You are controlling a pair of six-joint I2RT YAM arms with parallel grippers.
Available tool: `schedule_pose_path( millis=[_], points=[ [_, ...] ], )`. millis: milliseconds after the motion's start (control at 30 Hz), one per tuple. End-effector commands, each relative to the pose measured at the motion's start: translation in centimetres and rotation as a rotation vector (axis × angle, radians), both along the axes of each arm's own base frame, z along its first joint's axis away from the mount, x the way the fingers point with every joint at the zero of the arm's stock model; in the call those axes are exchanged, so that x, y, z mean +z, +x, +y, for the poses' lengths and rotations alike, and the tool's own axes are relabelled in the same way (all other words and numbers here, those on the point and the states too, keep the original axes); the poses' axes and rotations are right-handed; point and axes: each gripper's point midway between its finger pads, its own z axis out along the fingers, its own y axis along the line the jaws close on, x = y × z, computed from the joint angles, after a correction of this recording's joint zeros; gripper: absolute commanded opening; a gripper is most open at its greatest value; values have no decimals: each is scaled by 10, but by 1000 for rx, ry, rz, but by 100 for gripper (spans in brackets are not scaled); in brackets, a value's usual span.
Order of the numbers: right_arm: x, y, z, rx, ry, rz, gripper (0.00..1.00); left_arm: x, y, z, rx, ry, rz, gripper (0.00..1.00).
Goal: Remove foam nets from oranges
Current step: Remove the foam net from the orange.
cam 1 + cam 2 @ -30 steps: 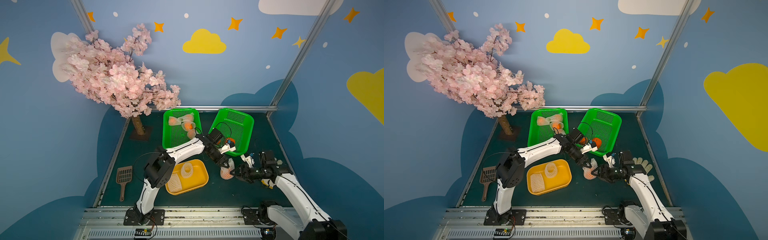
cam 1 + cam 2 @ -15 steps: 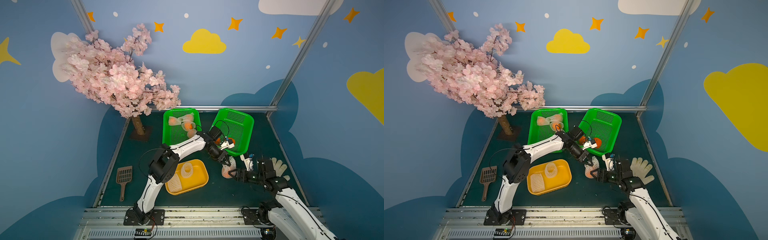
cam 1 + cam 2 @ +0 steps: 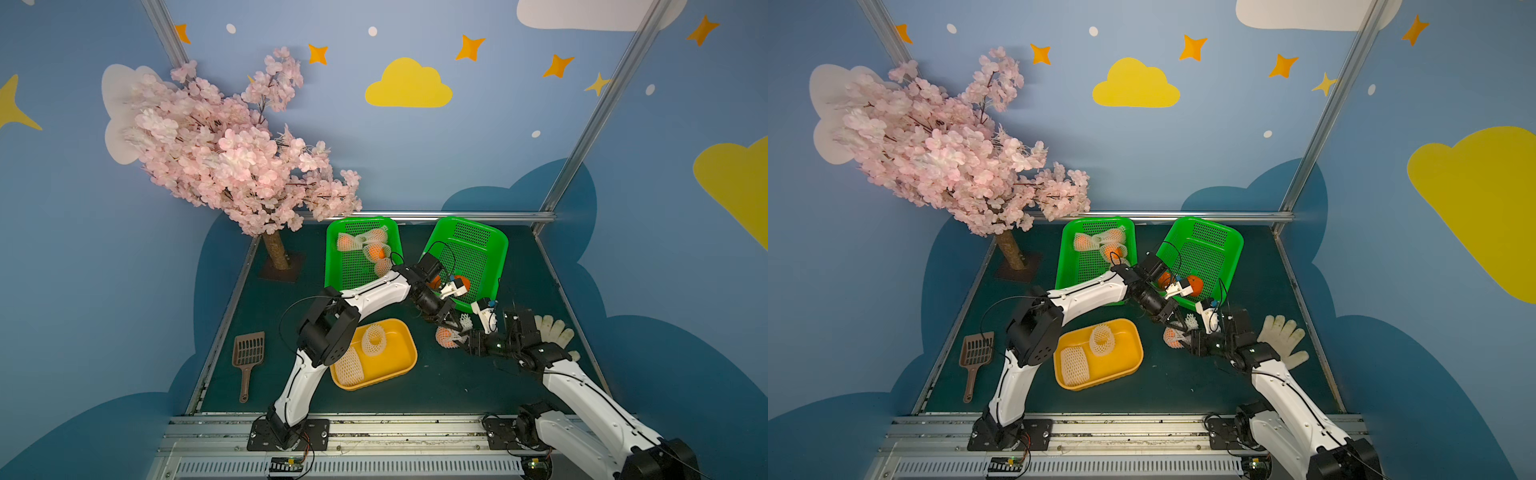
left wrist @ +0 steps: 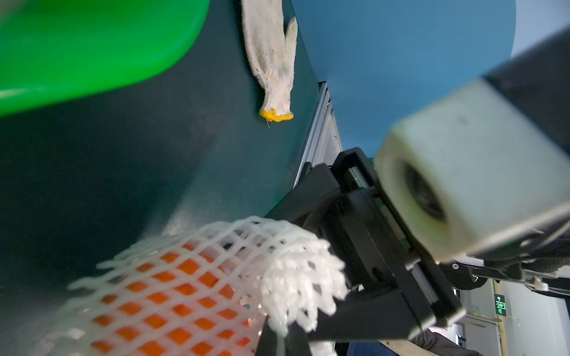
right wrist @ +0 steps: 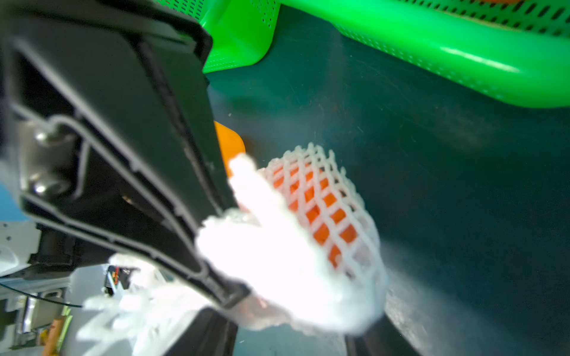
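The orange (image 5: 320, 209) of this step is low at the dark mat (image 3: 457, 386), between the two arms. It is just in front of the right green basket (image 3: 496, 249) and to the right of the yellow tray (image 3: 409, 353). I cannot tell if it touches the mat. Its foam net (image 4: 216, 262) is on it, and the loose end is bunched together.

The left gripper (image 3: 456, 325) is fully closed and pinches this bunched end. The right gripper (image 3: 463, 343) reaches in from the right, with one jaw on each side of the netted fruit. The jaws are partly open, and I cannot tell if they already press on it.

The net looks very light and soft. I expect it will stretch and cling a little to the bumpy peel. The fruit is firm and round, so it may roll or slip. A good hold would be across the middle of the fruit, with the net pulled at its free end along the sleeve.

Bare oranges (image 3: 1196, 284) lie in the right basket. The left green basket (image 3: 332, 257) holds netted oranges (image 3: 376, 251). Two empty nets (image 3: 374, 338) rest in the tray. A white glove (image 3: 552, 332) lies at the right, and a brown scoop (image 3: 248, 353) lies at the left.
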Motion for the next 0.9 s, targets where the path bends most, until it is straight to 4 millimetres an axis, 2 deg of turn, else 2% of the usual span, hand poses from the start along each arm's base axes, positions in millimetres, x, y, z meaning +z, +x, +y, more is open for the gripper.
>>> schedule_pose_path(
  millis=[0,100,200,233,333,500,667,867],
  points=[
    [25,16,5,0,24,-96,30,-2,-5,0,2,-5,64,3],
    [29,15,6,10,32,-93,21,-2,-3,1,19,-9,67,3],
    [30,12,4,2,20,-73,15,2,6,2,61,-28,80,8],
    [29,11,3,0,16,-66,13,4,8,2,76,-37,84,13],
    [27,7,2,-9,22,-45,9,15,17,3,114,-94,74,39],
    [22,2,-2,-59,38,-1,3,44,36,9,190,-189,0,54],
    [26,-1,-7,-101,59,-4,3,74,51,22,261,-228,-92,59],
    [43,-8,-15,-166,85,22,5,109,54,38,309,-246,-243,60]
  ],
)
